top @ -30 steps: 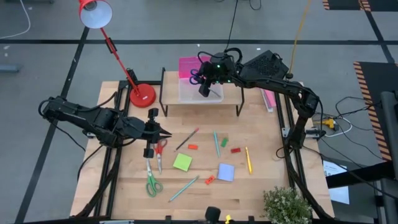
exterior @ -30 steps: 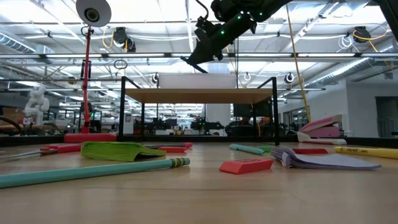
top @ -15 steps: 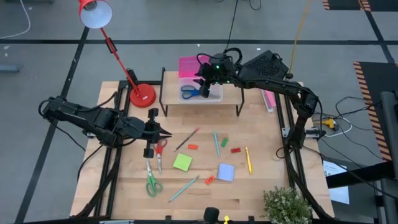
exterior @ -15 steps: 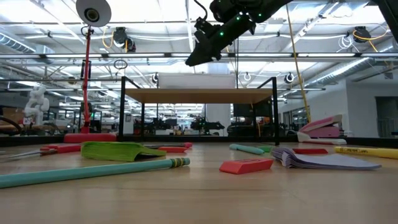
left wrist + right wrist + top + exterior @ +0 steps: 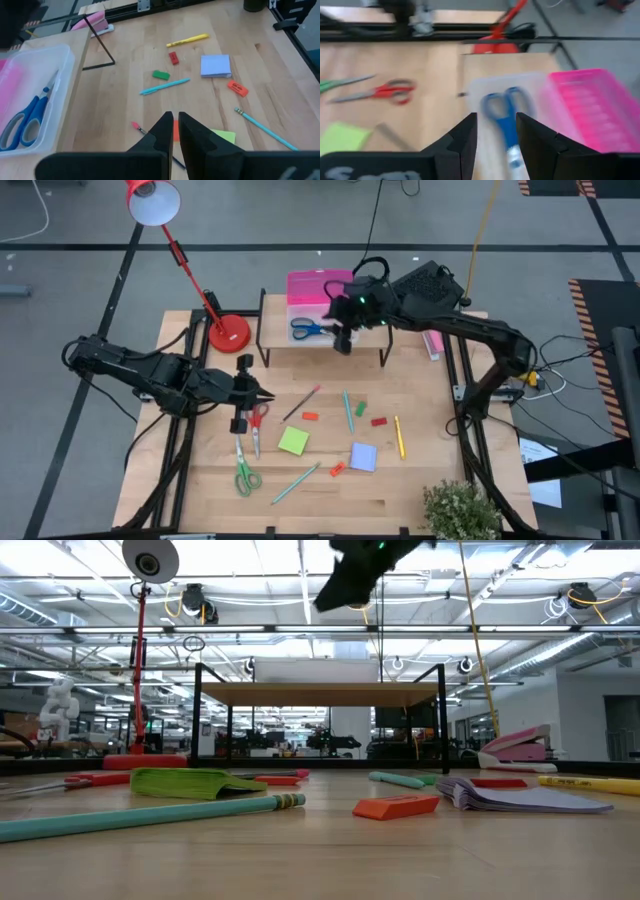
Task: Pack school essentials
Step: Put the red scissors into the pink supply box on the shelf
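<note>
The blue-handled scissors [image 5: 313, 329] lie flat in the clear box [image 5: 296, 338] on the raised shelf, next to its pink lid [image 5: 318, 286]. My right gripper [image 5: 343, 342] hovers open above the right part of the box; its wrist view shows the scissors [image 5: 507, 119] beyond the fingertips. My left gripper [image 5: 264, 394] stays shut at the table's left, over the red scissors [image 5: 257, 423]. Also on the wood lie green scissors [image 5: 243, 471], a green pad [image 5: 293, 441], a lavender pad [image 5: 363, 456], pencils, pens and small erasers.
A black-framed shelf [image 5: 325, 345] spans the table's far middle. A red desk lamp [image 5: 228, 334] stands at the far left, a pink oblong object [image 5: 432, 340] at the far right, and a potted plant [image 5: 458, 508] at the near right corner.
The blue scissors, at my right gripper's fingers a second ago, have dropped and now lie flat in the clear box. My right gripper has then risen and drawn back toward the table's near edge and slightly right.
</note>
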Robot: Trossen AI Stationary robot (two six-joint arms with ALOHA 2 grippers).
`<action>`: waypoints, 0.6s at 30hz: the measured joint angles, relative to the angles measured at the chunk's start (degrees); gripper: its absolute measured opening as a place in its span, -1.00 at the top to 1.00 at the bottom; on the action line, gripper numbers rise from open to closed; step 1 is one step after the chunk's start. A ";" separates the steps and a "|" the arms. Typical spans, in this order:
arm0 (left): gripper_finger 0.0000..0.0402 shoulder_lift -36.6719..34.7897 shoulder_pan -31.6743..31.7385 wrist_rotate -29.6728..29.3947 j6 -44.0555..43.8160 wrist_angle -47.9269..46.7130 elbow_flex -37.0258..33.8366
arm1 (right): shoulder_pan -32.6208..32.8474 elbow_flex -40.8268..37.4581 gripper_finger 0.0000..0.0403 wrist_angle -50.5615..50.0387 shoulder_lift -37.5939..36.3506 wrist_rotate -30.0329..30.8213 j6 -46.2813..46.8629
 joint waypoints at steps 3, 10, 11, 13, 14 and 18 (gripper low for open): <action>0.84 0.00 -0.26 0.00 -2.54 -1.04 0.00 | 4.40 -1.21 0.35 -4.86 -3.25 -0.01 1.24; 0.84 0.00 -2.45 0.00 -7.07 -1.86 -4.44 | 16.14 -15.13 0.35 -1.31 -11.64 0.99 6.23; 0.84 0.00 -2.77 0.00 -8.06 -1.74 -5.23 | 17.78 -17.80 0.35 0.37 -12.94 1.94 7.23; 0.84 -0.04 -3.27 0.03 -10.29 -1.29 -7.72 | 20.73 -22.92 0.35 4.06 -15.15 3.79 8.89; 0.84 -0.01 -3.52 0.06 -11.59 -1.40 -9.19 | 22.11 -25.37 0.35 5.72 -16.18 4.52 9.54; 0.83 0.00 -3.88 0.11 -22.31 -1.64 -14.56 | 25.70 -33.51 0.35 10.50 -20.16 6.66 10.98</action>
